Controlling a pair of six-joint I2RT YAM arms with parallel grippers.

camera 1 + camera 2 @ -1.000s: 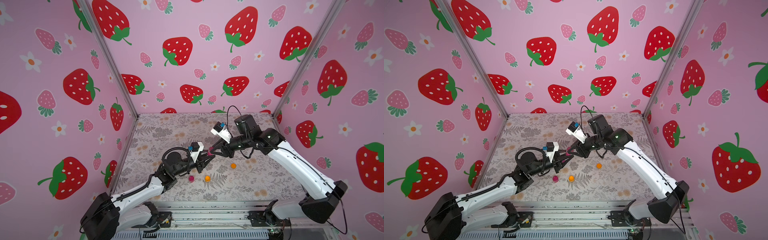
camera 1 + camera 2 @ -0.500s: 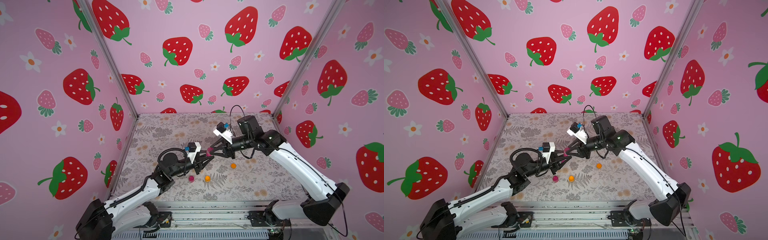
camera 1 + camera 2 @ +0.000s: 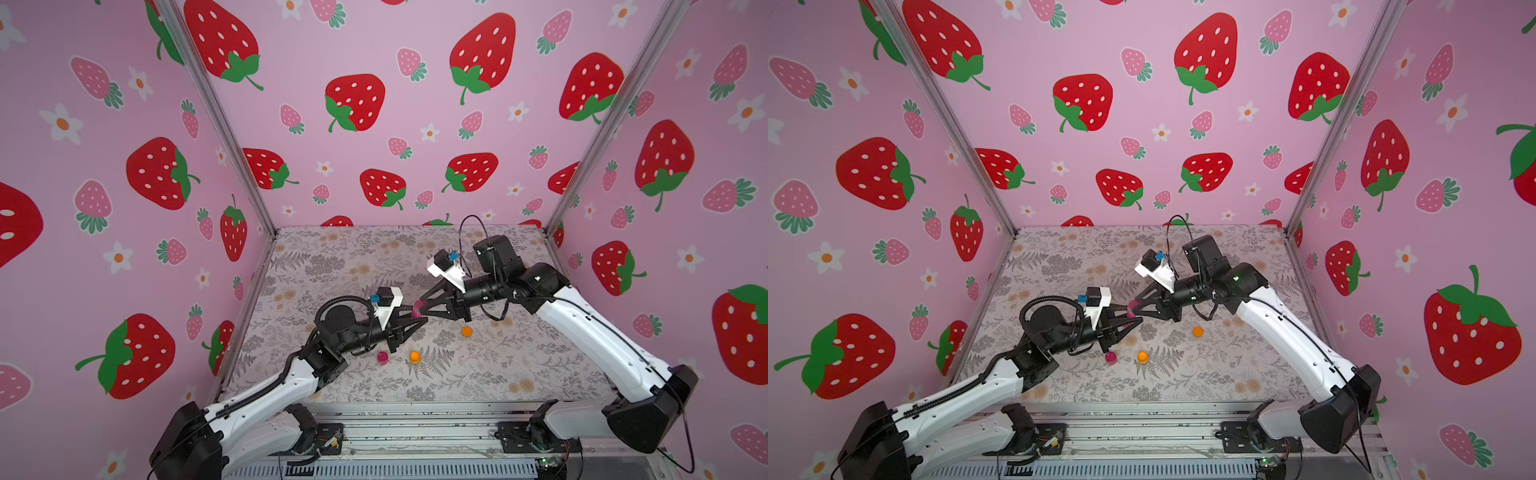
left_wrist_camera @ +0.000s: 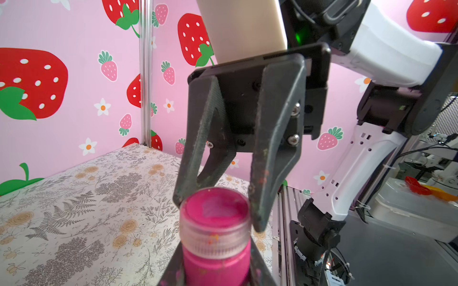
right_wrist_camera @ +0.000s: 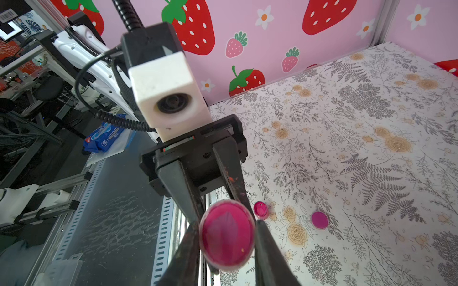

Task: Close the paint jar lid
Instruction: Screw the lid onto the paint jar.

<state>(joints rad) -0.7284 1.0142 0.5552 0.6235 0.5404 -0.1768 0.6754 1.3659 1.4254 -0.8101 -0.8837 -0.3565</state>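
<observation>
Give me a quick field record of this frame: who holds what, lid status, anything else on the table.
left gripper: shut on the paint jar, holding it clear of the table
right gripper: shut on the lid, one finger on each side of its rim
lid: seated on the jar's mouth; how tight it is cannot be told
arms: meet tip to tip near mid-table in both top views
loose on table: magenta pot and lid, orange pot and lid, none touched
</observation>
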